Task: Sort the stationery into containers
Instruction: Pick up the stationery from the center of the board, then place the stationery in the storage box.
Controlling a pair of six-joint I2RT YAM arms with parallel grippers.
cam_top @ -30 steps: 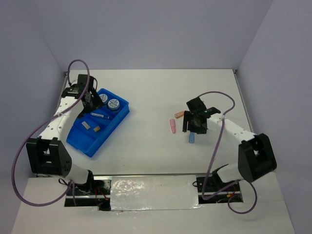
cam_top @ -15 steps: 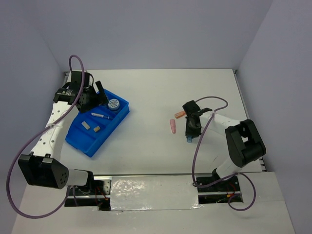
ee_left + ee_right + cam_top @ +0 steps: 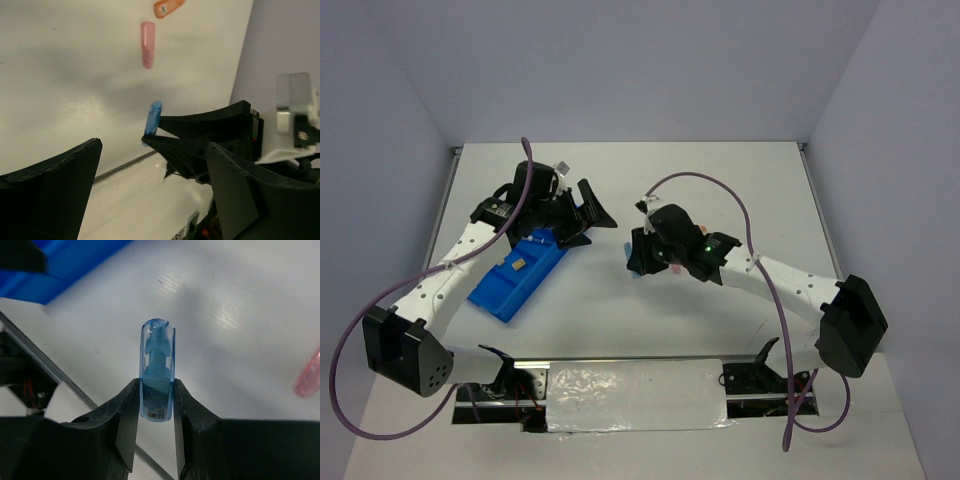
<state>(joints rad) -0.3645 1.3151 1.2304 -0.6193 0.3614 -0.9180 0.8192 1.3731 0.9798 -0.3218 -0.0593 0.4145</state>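
White table [image 3: 720, 180]: right gripper [image 3: 157, 392] clamps light-blue capsule [image 3: 157, 352], sticker [image 3: 159, 414] print unreadable; left gripper [image 3: 152, 150] splayed.

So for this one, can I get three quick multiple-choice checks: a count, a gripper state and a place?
1. How many capsule-shaped plastic pieces lie loose on the white table?
A one
B two
C four

2. The left gripper is
A open and empty
B shut and empty
C shut on a capsule piece

3. The light-blue translucent capsule-shaped piece is
A lying on the table
B held in the left gripper
C clamped between the fingers of the right gripper

Answers:
1 B: the left wrist view shows a pink capsule piece and an orange capsule piece on the table.
2 A: its fingers stand wide apart with nothing between them.
3 C: the right wrist view shows both fingers pressed against its sides.
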